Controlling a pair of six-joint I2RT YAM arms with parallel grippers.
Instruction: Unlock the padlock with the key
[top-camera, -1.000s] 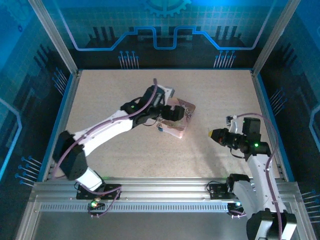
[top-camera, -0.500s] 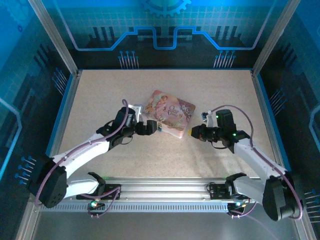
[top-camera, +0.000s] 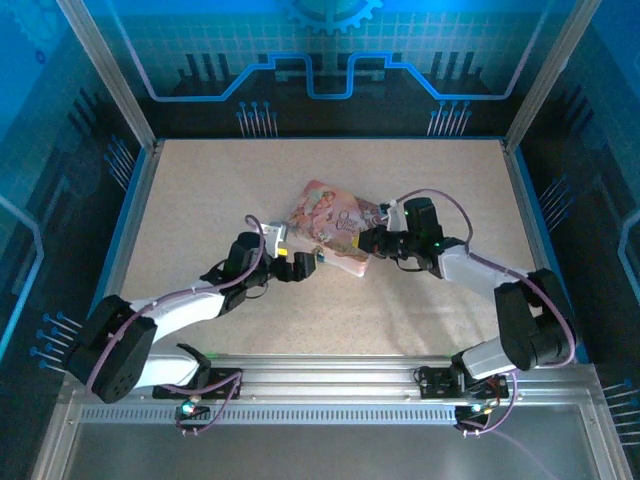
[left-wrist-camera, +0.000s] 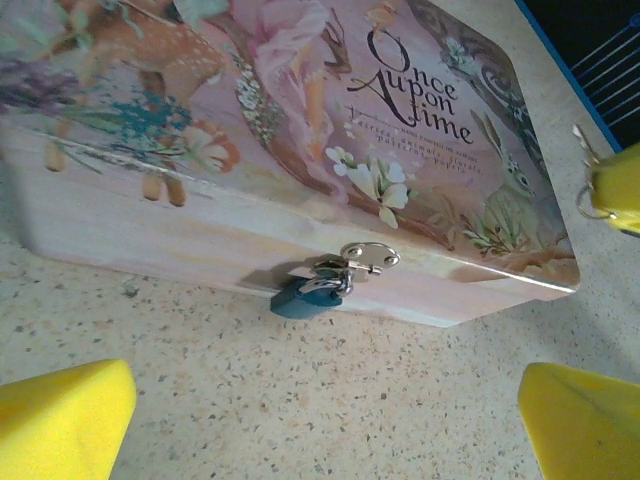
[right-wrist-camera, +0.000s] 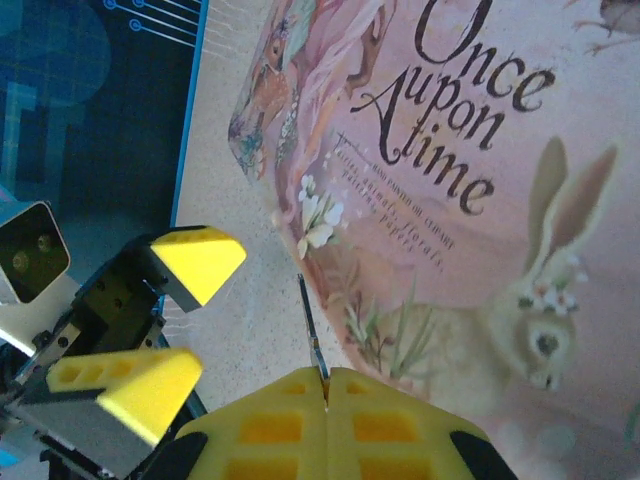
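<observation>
In the last second, the left claw (top-camera: 303, 264) has drawn back off the pink tin (left-wrist-camera: 300, 110) to its near-left side. It now stands with jaws spread wide and empty, facing the padlock (left-wrist-camera: 306, 298) that hangs from the clasp on the tin's front wall. The right claw (right-wrist-camera: 325, 390), earlier well clear of the tin, has swung in to the tin's right corner, clamped on the key (right-wrist-camera: 311, 330). The key seems to be on its way to the lock but is not yet inserted. The lid reads "Once Upon a Time"; the finer line beneath is illegible.
</observation>
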